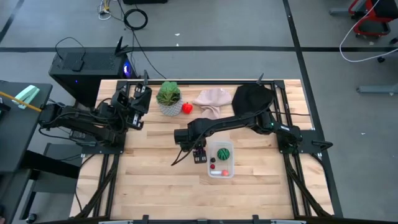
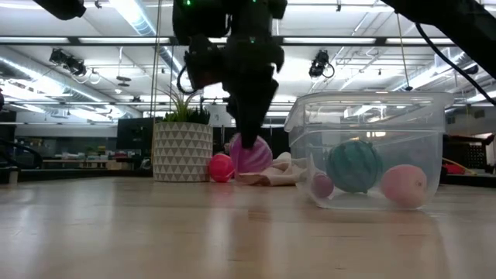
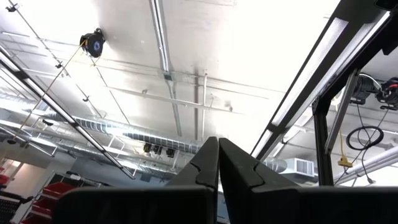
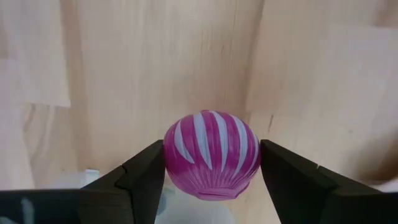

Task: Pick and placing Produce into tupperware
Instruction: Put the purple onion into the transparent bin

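Note:
My right gripper (image 1: 199,154) hangs just left of the clear tupperware (image 1: 221,160), shut on a purple, white-striped produce piece (image 4: 211,155). Inside the tupperware (image 2: 372,147) lie a green round piece (image 2: 354,165), a pinkish-red piece (image 2: 404,186) and a small dark one (image 2: 322,186). A red piece (image 1: 186,108) rests on the table beside the white-potted plant (image 1: 168,98). My left gripper (image 3: 219,163) is shut, parked at the table's far left corner (image 1: 134,102), and points up at the ceiling. My right gripper pinches the purple striped piece between its two fingers (image 4: 146,174), one on each side of its round body (image 4: 177,158). The fingers come from above, pointing down. The piece is lifted clear of the table (image 2: 249,157).
A beige cloth (image 1: 211,99) and a black cloth (image 1: 252,96) lie along the far edge, right of the plant. Bare wooden tabletop (image 1: 155,180) stretches across the near half. A black box (image 1: 81,68) stands beyond the far left corner.

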`<state>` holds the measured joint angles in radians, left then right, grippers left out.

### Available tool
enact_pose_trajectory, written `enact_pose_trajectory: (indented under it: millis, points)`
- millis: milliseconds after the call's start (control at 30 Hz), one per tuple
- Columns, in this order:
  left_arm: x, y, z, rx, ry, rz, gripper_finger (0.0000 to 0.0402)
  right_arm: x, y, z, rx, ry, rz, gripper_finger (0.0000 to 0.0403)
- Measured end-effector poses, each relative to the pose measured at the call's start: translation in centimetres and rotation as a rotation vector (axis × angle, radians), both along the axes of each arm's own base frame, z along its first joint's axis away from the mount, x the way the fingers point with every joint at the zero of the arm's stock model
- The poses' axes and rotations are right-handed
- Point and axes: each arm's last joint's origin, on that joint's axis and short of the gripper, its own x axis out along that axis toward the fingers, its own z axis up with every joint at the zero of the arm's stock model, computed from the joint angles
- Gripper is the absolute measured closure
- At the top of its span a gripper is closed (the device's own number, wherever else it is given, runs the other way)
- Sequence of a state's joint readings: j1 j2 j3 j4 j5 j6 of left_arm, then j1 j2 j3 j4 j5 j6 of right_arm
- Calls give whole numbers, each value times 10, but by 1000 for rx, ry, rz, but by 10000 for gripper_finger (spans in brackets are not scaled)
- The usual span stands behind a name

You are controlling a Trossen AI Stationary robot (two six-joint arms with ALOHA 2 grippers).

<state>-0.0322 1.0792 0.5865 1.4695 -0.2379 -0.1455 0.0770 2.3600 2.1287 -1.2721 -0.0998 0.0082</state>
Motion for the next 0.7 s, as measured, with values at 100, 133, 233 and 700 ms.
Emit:
enact_pose_trajectory:
  millis: [100,133,233,700]
  points:
    - [0,0,0,0,-1,0,381,3,-2,15,1,-38,-4,155]
    - [0,0,0,0,-2,0,382,3,-2,22,1,-46,-4,155]
    - [0,0,0,0,-3,0,388,1,-2,40,1,-46,-4,154]
    - [-2,0,1,-1,-25,0,381,-23,20,64,38,87,-65,154]
